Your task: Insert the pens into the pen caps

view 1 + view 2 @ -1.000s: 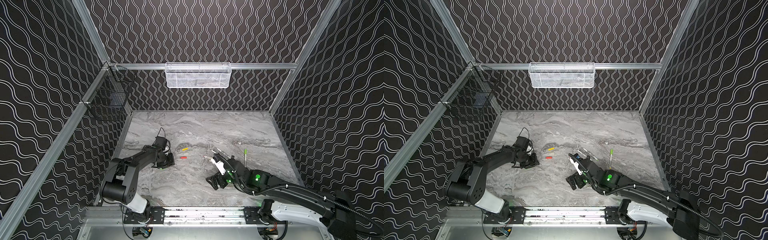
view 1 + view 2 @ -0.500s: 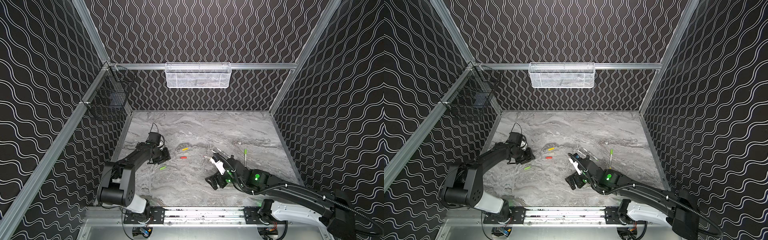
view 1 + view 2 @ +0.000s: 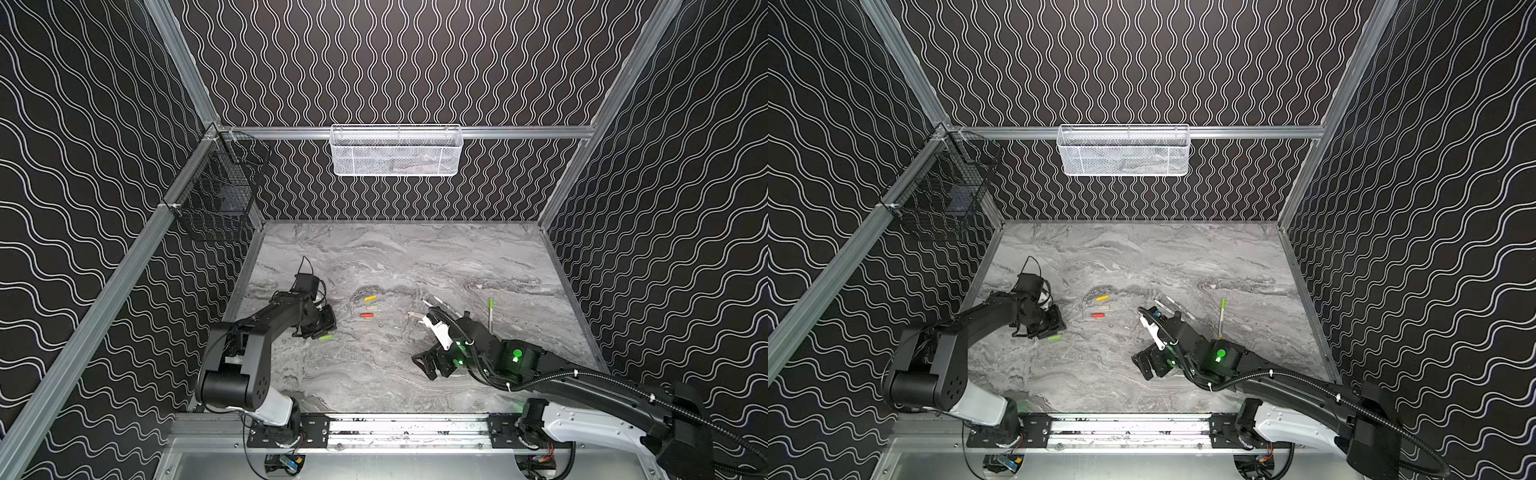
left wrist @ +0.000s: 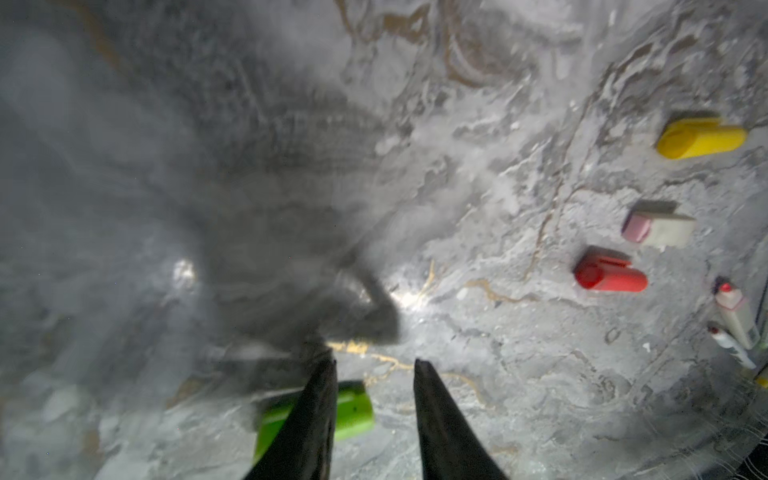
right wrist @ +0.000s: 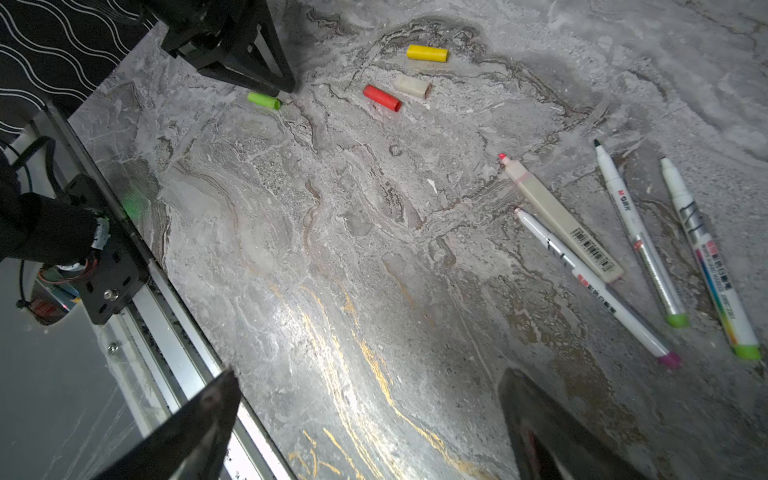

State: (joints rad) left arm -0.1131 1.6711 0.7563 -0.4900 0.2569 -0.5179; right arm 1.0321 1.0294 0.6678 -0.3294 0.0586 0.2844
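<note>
Low over the grey marble tabletop (image 3: 415,257), the left gripper (image 4: 374,365) is hanging with its jaws parted only narrowly and nothing between them, while a bright green cap (image 4: 353,409) is lying on the stone just beside one finger (image 4: 316,415), partly hidden behind it in the left wrist view. Nearer the middle, a yellow cap (image 3: 370,298), a pale cap (image 3: 372,307) and a red cap (image 3: 366,315) are lying close together in a loose cluster, none touching another. The right gripper (image 5: 372,376) is hovering toward the front of the table with its jaws spread wide, holding nothing. Four uncapped pens (image 5: 594,282) are lying fanned out on the marble beside it, two of them close together but not crossing. A fifth pen (image 3: 490,318) is lying alone farther to the right in both top views, wearing a second green cap (image 3: 490,302) on its far end, well apart from the loose caps.
</note>
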